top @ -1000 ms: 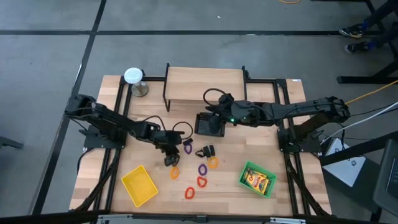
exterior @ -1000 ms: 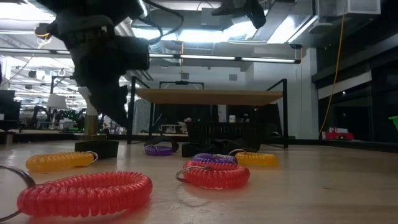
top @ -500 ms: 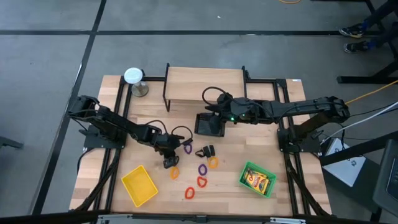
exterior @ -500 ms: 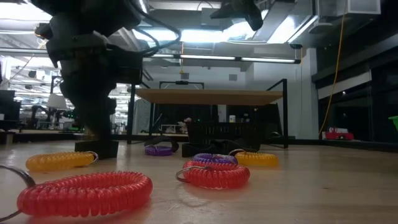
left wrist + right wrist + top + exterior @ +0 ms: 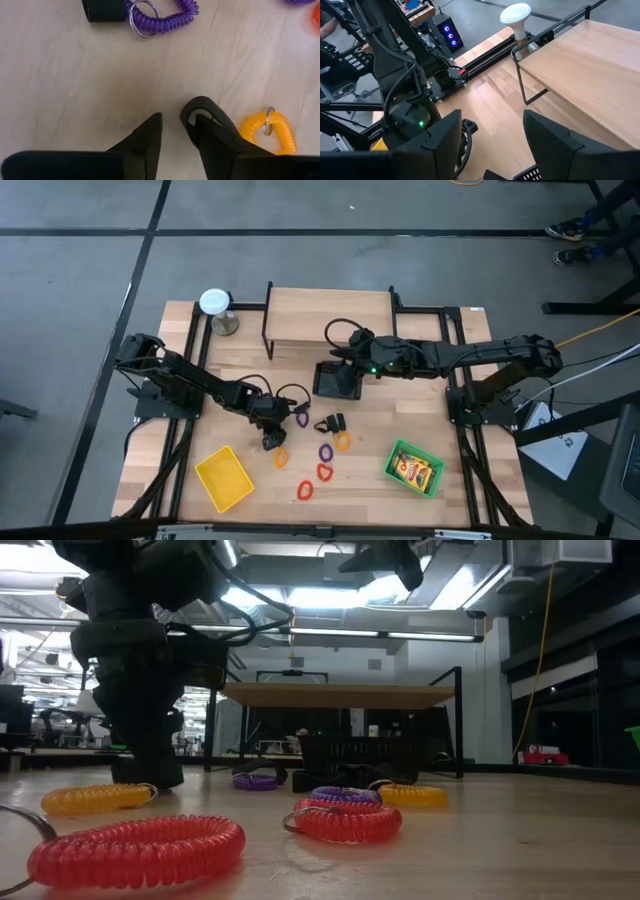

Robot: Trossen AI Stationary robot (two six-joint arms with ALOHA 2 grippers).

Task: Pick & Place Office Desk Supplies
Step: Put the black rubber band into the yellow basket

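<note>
Two grippers over a wooden table (image 5: 425, 415), one low at the wood, one waiting. Left gripper (image 5: 272, 438) down on the board near the table's middle, fingers (image 5: 150, 132) parted only narrowly, bare wood showing in the gap. Against one finger, a dark curved piece (image 5: 199, 107), possibly a small black clip; impossible to tell for sure, and nothing visibly clamped. Just beside it, an orange ring (image 5: 267, 131); farther off, a purple ring (image 5: 162, 12) touching another black clip (image 5: 102, 9). Right gripper (image 5: 342, 365) hanging over the black mesh basket (image 5: 338, 383), fingers spread wide and empty. Other rings, red, purple and yellow, lying loose between the yellow tray (image 5: 224, 478) and the green tray (image 5: 390, 465), the latter already holding yellow packs (image 5: 415, 471). Judged to be the pick of a small item at the left fingers. To do it well: re-centre so the piece sits squarely between the pads, keep the tips flush to the wood, close slowly, steer clear of the orange ring, and lift straight up before heading for a tray.
</note>
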